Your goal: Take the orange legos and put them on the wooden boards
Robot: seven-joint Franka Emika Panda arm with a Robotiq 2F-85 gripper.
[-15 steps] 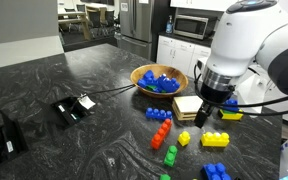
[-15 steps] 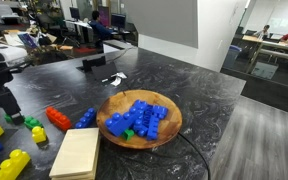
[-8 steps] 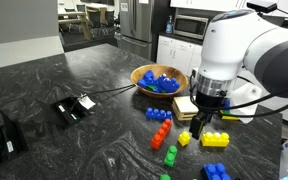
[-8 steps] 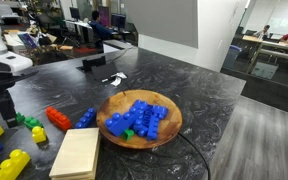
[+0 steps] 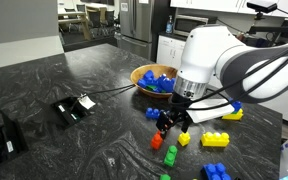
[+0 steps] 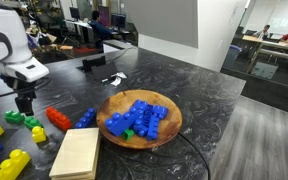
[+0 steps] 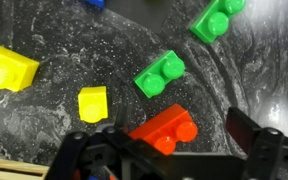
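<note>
My jaws stand wide and hold nothing as my gripper hangs over the scattered bricks. In the wrist view the orange legos lie on the dark counter between my fingers. A green brick lies just beyond them and a small yellow brick to their left. The wooden boards sit beside the round bowl, and a blue brick crowds the orange stack's right.

Dark marbled worktop | round wooden bowl at centre | wooden boards just beside bowl | orange legos, blue brick near boards | green bricks, yellow bricks scattered beyond
</note>
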